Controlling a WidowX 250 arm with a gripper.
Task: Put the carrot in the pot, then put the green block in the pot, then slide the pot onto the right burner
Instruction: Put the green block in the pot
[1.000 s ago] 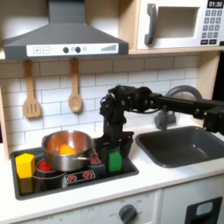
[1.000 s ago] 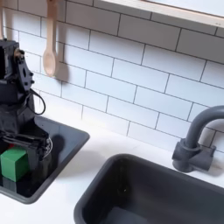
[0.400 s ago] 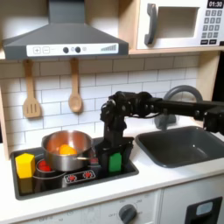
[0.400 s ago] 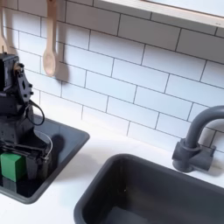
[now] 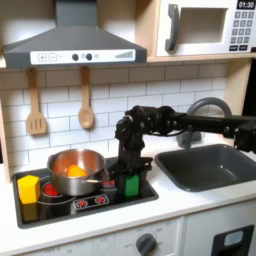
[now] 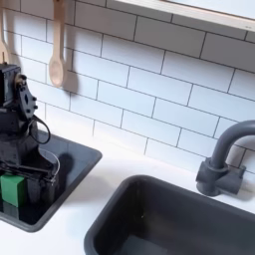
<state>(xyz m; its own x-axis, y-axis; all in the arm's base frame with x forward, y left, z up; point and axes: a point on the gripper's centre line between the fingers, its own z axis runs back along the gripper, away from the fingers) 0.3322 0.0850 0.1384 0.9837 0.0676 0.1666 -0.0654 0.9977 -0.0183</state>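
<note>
Lowered since a second ago: black gripper, fingers either side of the small bright green cube, grip not discernible. Shiny round steel pot at nine o'clock, orange carrot inside. Cube pickup next.

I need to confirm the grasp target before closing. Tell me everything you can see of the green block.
The green block is a small bright green cube, plain and smooth like painted wood or plastic. It sits upright on the black cooktop at the first exterior view's right end, apart from the pot. The gripper is down around it; whether the fingers touch it cannot be told.
</note>
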